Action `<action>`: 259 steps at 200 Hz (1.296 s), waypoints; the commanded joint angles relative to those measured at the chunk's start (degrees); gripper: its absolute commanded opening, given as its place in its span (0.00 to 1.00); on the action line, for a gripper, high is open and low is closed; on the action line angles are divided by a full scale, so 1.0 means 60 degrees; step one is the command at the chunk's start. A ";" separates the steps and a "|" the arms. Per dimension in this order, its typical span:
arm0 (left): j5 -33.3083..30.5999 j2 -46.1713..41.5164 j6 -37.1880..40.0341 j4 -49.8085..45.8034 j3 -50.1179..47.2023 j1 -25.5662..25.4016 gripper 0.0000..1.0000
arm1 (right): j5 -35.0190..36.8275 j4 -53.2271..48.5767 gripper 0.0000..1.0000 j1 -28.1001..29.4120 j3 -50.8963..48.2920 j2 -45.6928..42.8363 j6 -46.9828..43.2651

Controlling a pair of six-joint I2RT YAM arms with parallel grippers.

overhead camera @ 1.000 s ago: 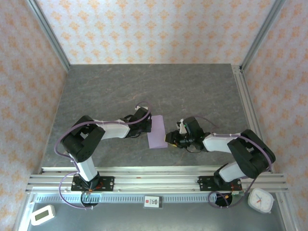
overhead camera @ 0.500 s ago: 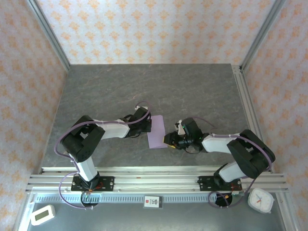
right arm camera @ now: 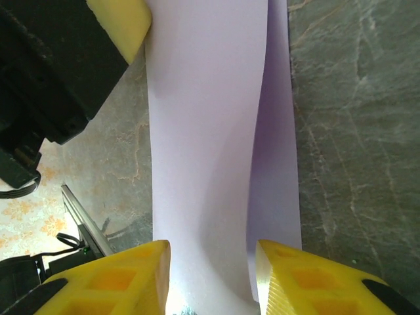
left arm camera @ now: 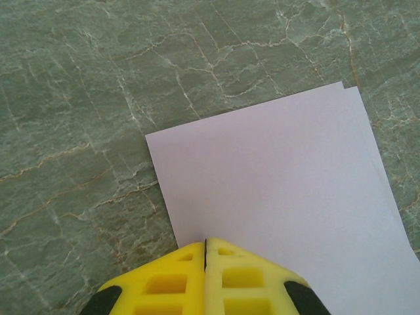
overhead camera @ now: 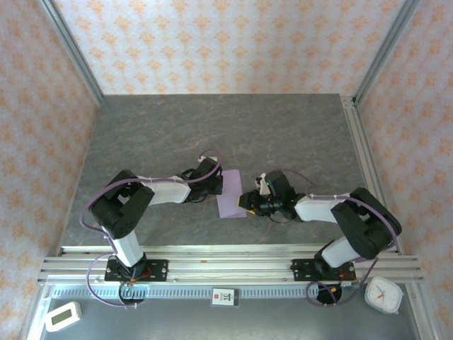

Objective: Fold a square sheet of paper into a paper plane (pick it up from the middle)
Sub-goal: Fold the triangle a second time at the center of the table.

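The square sheet of paper (overhead camera: 231,194) lies folded in half, pale lilac, on the grey table between the two arms. My left gripper (overhead camera: 221,185) is shut, and its yellow tips (left arm camera: 205,241) sit on the sheet's (left arm camera: 275,184) left edge. My right gripper (overhead camera: 245,203) is open at the sheet's other side. In the right wrist view its fingers (right arm camera: 213,252) straddle the paper (right arm camera: 203,131), whose upper layer curls up off the lower one between them. The left gripper's yellow finger (right arm camera: 118,20) shows at the far end of the sheet.
An aluminium rail (overhead camera: 226,265) runs along the near edge behind the arm bases. A white clock (overhead camera: 383,295) sits at the bottom right and a small white timer (overhead camera: 62,316) at the bottom left. Patterned walls close the table on three sides.
My right gripper has crept left onto the sheet's edge, its jaws narrowing slightly. The left gripper and the sheet have stayed put.
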 commanded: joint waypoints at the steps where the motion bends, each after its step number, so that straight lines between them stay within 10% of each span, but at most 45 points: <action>1: 0.0335 0.0295 0.0019 -0.0716 -0.0370 -0.0005 0.00 | 0.0108 0.0368 0.38 0.0044 0.0230 0.0269 0.0052; 259: 0.0357 0.0164 0.0099 -0.0650 -0.0429 -0.0005 0.00 | -0.0585 0.0933 0.20 -0.0643 0.0768 0.1201 -0.0416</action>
